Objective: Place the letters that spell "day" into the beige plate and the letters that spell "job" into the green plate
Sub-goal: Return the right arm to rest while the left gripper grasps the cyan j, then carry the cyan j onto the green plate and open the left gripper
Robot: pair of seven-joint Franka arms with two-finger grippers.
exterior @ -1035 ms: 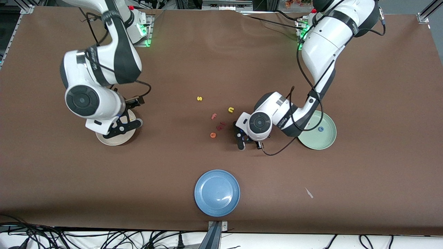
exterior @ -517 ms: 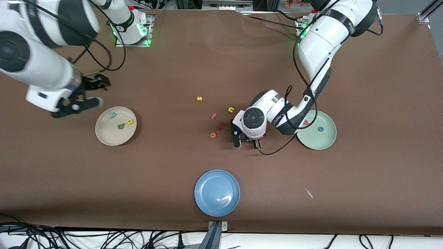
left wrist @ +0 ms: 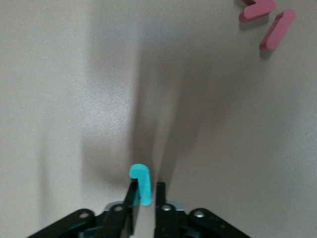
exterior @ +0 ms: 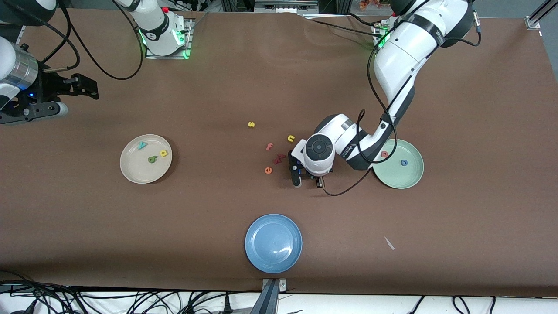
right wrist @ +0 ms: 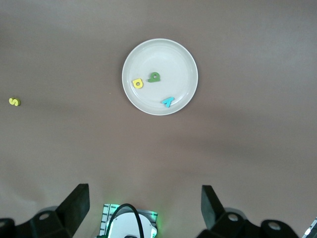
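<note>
Teal hooked "j" [left wrist: 140,182] is standing upright between the left gripper's [exterior: 307,181] two fingers [left wrist: 130,198], which are closing in on its stem from both sides while its hook is poking out past the tips; the gripper is sitting low at the table, just beside the loose cluster of spare letters, with two dark pink pieces [left wrist: 267,20] lying apart from it on the brown table [exterior: 436,226]. Near that cluster the orange "e" [exterior: 268,170], the pink "f" [exterior: 269,146], the yellow "n" [exterior: 290,138] and the yellow "s" [exterior: 251,124] are lying on the bare surface. Holding two of its letters, the green plate [exterior: 409,179] toward the left arm's end is carrying the salmon-pink letter [exterior: 384,154] close to its rim and the blue "o" [exterior: 404,163] near its middle. Toward the right arm's end, the beige plate [exterior: 133,172] is holding the teal y-shape [exterior: 142,145], the dark green letter [exterior: 152,159] and the yellow letter [exterior: 163,153]. Nearest the front camera, the blue plate [exterior: 273,243] is lying with nothing in it. High over the table's right-arm end, the right gripper [exterior: 65,93] is waiting with its fingers [right wrist: 74,206] spread wide, gripping nothing.
</note>
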